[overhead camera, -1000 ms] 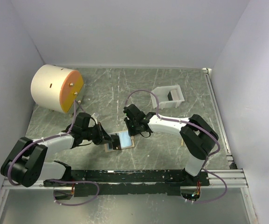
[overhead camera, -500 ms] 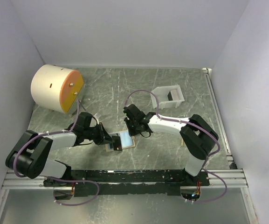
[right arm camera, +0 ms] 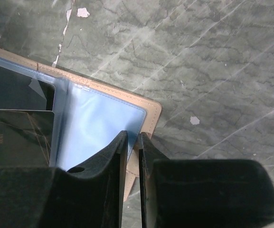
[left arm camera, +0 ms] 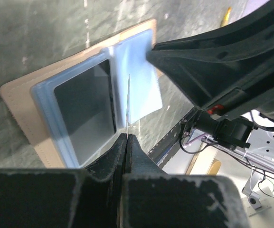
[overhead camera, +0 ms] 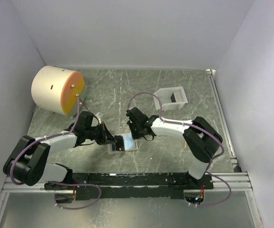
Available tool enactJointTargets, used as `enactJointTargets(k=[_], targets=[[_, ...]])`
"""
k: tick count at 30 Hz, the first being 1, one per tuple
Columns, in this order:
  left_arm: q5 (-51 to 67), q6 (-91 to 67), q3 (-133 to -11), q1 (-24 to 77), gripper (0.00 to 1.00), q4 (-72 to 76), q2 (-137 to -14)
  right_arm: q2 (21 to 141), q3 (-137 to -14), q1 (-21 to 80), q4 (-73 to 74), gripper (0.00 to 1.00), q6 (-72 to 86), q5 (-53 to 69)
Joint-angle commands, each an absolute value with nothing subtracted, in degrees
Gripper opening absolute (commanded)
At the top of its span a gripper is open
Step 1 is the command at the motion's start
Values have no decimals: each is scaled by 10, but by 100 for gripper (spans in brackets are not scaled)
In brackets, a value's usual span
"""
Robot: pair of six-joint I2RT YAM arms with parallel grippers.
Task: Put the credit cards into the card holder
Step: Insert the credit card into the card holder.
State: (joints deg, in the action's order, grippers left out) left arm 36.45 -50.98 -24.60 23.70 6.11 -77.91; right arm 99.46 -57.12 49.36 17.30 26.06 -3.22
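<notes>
The tan card holder lies open between the arms, its pale blue pockets facing up. One dark credit card sits in a pocket. My left gripper is shut on a second credit card, seen edge-on as a thin line standing over the pockets. In the right wrist view that card shows as a dark plate at the left. My right gripper has its jaws nearly together on the card holder's far right edge. In the top view the left gripper and right gripper flank the holder.
A big cream cylinder with an orange face stands at the back left. A white box-like tray with a dark item inside sits at the back right. Grey walls close in on three sides, and a black rail runs along the near edge.
The left arm has swung its elbow inward and the gripper with its card has moved slightly toward the holder. The right jaws have narrowed a little.
</notes>
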Motion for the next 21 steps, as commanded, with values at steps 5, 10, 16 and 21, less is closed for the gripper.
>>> enactJointTargets(k=[5, 10, 16, 21], targets=[[378, -493, -278, 234, 7, 40, -766, 985, -565, 495, 189, 15, 255, -52], [385, -486, -274, 234, 7, 46, -787, 983, -564, 495, 190, 15, 257, -50], [396, -482, -271, 233, 7, 65, -809, 977, -570, 495, 198, 23, 257, -55], [399, -480, -274, 234, 7, 76, -823, 960, -585, 495, 211, 27, 260, -53]])
